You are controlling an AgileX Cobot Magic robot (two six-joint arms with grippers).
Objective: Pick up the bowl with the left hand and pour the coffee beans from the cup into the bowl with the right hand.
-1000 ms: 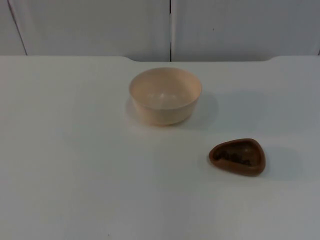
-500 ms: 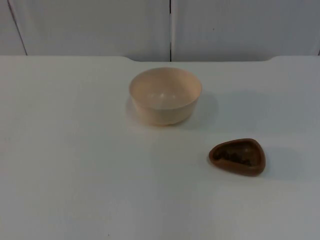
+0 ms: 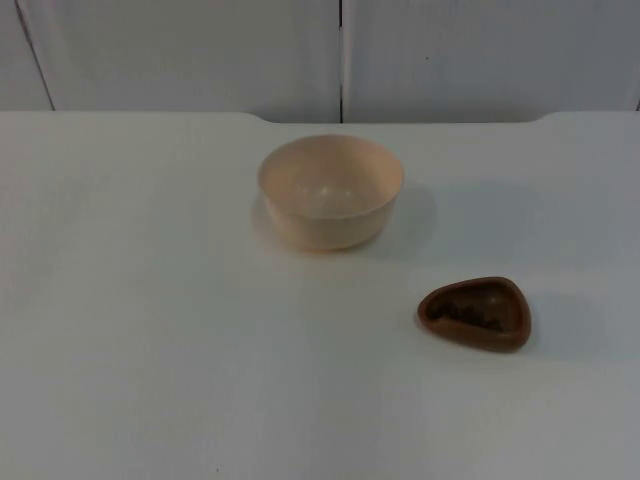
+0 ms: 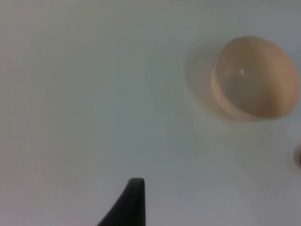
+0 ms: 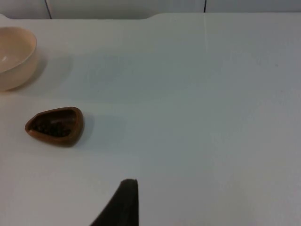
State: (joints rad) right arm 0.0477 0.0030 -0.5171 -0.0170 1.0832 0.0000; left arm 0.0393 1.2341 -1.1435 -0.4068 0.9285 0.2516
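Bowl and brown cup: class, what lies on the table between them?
Nothing. In the top view only bare white table separates the cream bowl from the brown cup of coffee beans; they stand apart.

Black left fingertip (image 4: pixel 129 205): smooth, matte, broad at the base and narrowing upward to a blunt, squared-off end, one edge straight, the other sloping. Black right fingertip (image 5: pixel 121 205): same dark, plain, tapered form with a flat tip. No screws, markings or seams to make out on either.
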